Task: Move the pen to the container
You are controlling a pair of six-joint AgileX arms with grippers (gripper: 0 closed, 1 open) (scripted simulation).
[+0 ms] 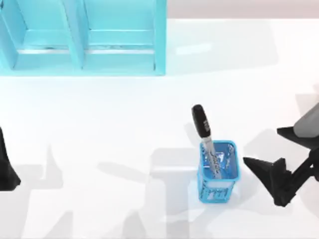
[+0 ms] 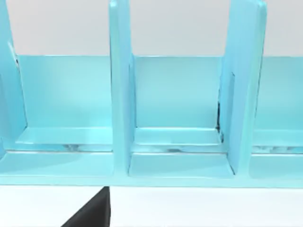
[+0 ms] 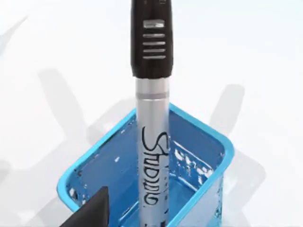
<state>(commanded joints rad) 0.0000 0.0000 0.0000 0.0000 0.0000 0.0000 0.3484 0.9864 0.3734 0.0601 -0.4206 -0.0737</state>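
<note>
The pen (image 1: 205, 139) stands tilted in the blue mesh container (image 1: 218, 172), its black cap (image 1: 200, 119) leaning toward the back left above the rim. The right wrist view shows the silvery barrel (image 3: 152, 142) with dark print resting inside the container (image 3: 199, 142), and nothing grips it. My right gripper (image 1: 261, 147) is open just to the right of the container, clear of the pen; one of its fingers (image 3: 90, 213) shows close by. My left gripper (image 1: 6, 169) is parked at the table's left edge, open, with one finger (image 2: 90, 215) showing.
A light blue shelf unit (image 1: 84, 37) with upright dividers stands at the back left of the white table (image 1: 124, 124); the left wrist view faces its compartments (image 2: 177, 118).
</note>
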